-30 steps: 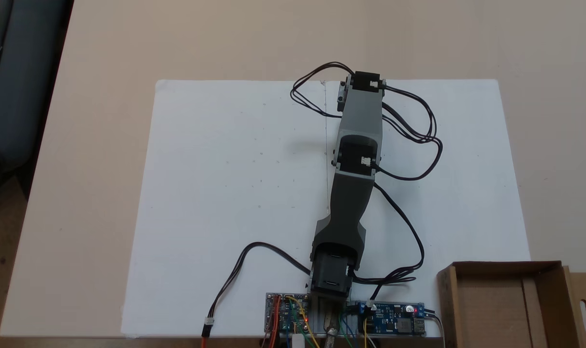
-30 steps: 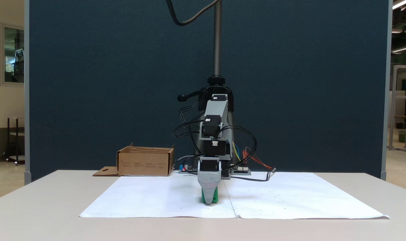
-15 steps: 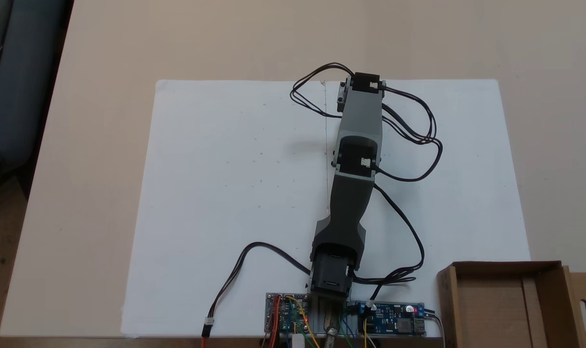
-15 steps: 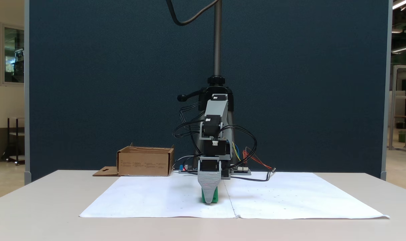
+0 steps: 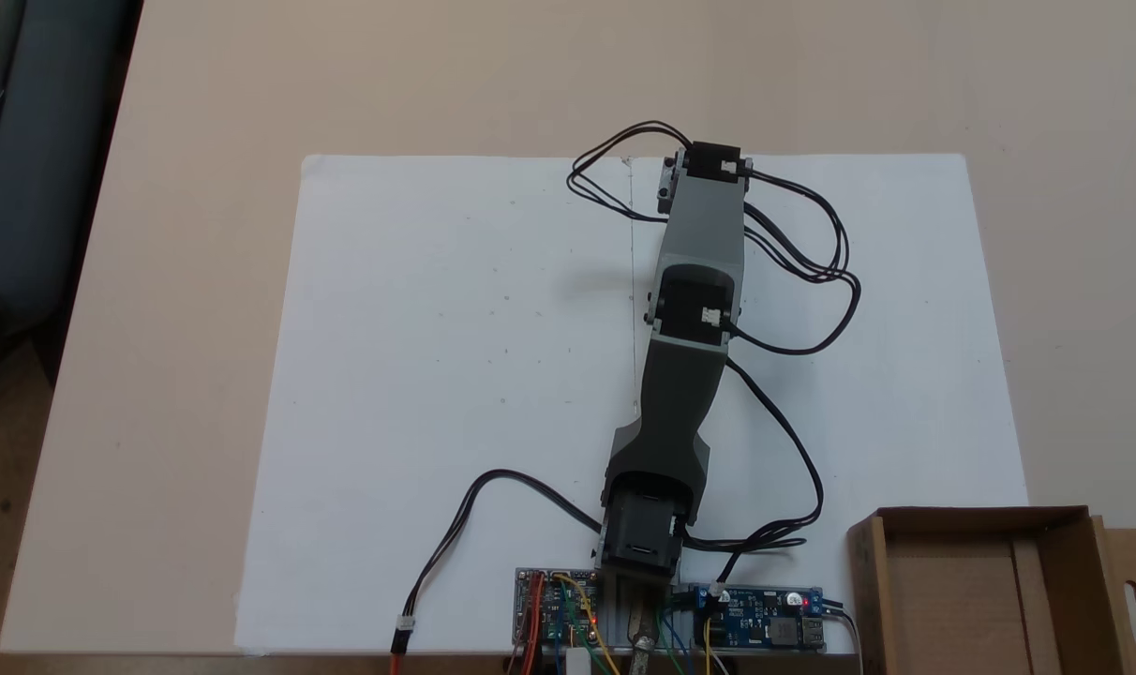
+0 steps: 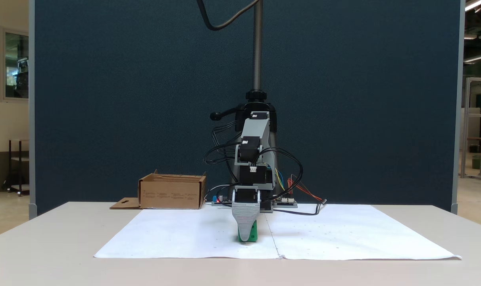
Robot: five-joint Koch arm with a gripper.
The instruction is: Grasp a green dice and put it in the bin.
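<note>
Jaws point(image 6: 247, 237) lowered onto green dice point(image 6: 254, 232) on the paper sheet point(image 6: 185, 234), one behind the other; whether they grip it cannot be told. Evidently positioned for pickup. Bin point(image 6: 172, 192) well apart.

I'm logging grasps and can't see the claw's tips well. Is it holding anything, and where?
Cannot be told. The claw stands in front of the green dice, one jaw hiding the other, so no grip shows.
</note>
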